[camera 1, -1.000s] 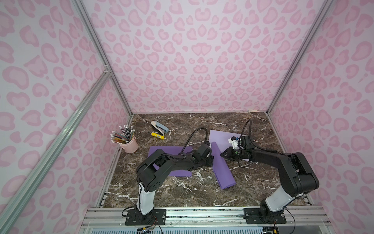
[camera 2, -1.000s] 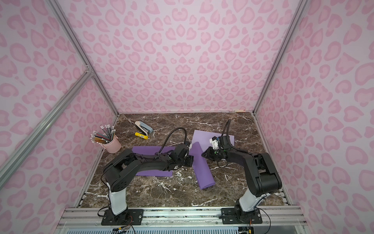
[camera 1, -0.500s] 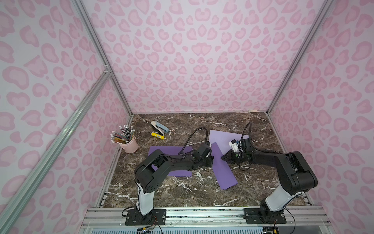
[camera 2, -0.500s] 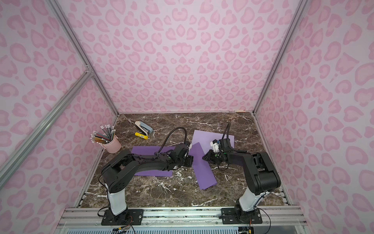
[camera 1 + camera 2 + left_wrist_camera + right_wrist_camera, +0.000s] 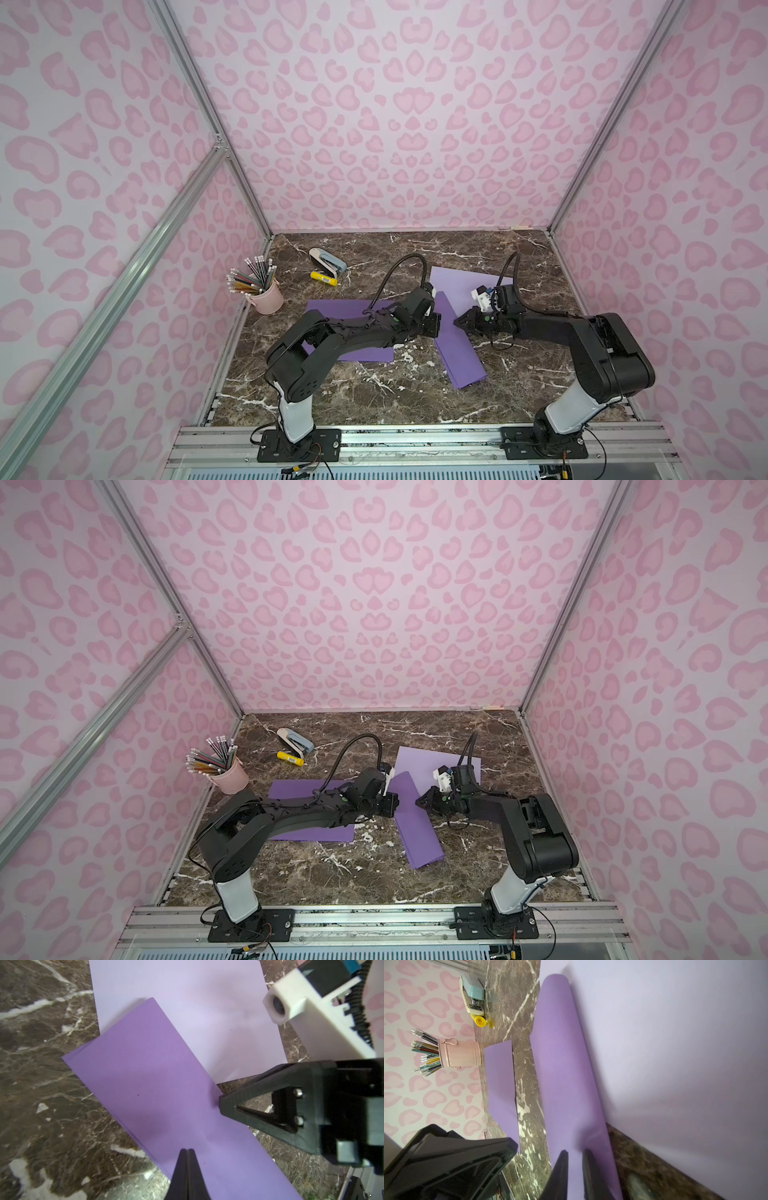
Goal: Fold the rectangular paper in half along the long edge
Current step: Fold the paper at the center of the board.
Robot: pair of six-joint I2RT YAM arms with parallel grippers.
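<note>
At the far left of the worktop [image 5: 374, 395] a pink pencil cup [image 5: 266, 297], a stapler [image 5: 328, 262] and a yellow tube [image 5: 324, 278] stand well apart from the work, probably only as clutter. Next to them a dark purple sheet [image 5: 336, 307] lies flat, partly under the left arm, and no finger touches it. The left fingers [image 5: 182, 1167] are pressed together with nothing between them. Their joined tip hovers just above the folded paper [image 5: 145, 1084], just inside the long edge where two layers show in the left wrist view. I judge they are lifting away from the paper. The folded paper itself lies in the middle of the worktop as a long narrow strip, already doubled lengthwise, and its far end overlaps a pale lilac sheet [image 5: 457, 282]. On its other long side the right fingers [image 5: 259, 1088] stand a little apart, and the right wrist view shows only a narrow gap between them. They clamp nothing; their tips meet the strip at its edge. This side looks still rounded, so they are probably there to flatten the crease.
</note>
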